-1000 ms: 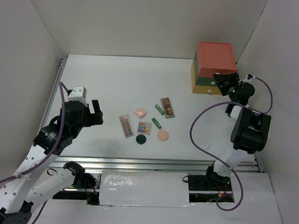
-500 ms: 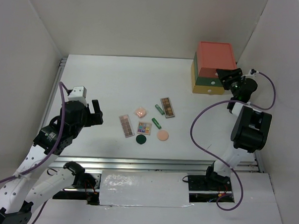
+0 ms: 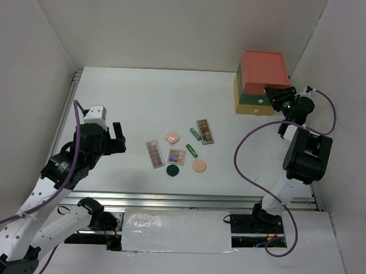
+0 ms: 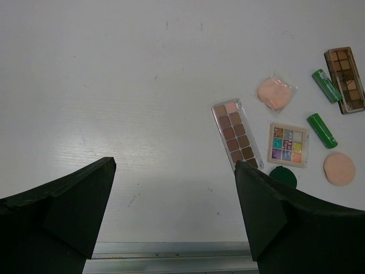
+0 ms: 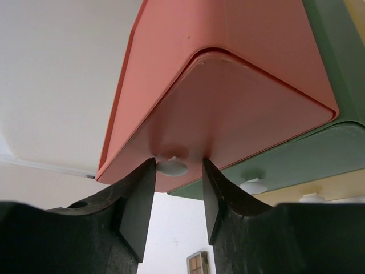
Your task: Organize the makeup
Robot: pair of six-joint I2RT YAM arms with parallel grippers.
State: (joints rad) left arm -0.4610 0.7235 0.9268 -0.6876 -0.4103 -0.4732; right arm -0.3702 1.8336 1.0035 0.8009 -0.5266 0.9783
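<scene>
A: What'd moved vs. a sec ago?

B: Only the right fingers. They'd shifted a bit at the front of the drawer box. Left arm and makeup were same as before.

A: State of the fingers?

B: Right ones were narrow, straddling the white knob of the red top drawer, one each side. They weren't clamped, since a small gap showed on one side. Left fingers were spread wide, holding nothing, above the bench.

A: And the makeup?

B: All flat on the bench. Ref pt = square multicolour palette.
- Long palette lay just to its left.
- Dark-green compact was just on its near side, pink compact near on its far side.
- Peach compact was to its right, slightly nearer.
- One green tube lay just right of it.
- 2nd green tube & 2nd long palette lay side by side, right of it and further back.

Left fingers hung well to its left. Drawer box stood well apart, to its far right.
</scene>
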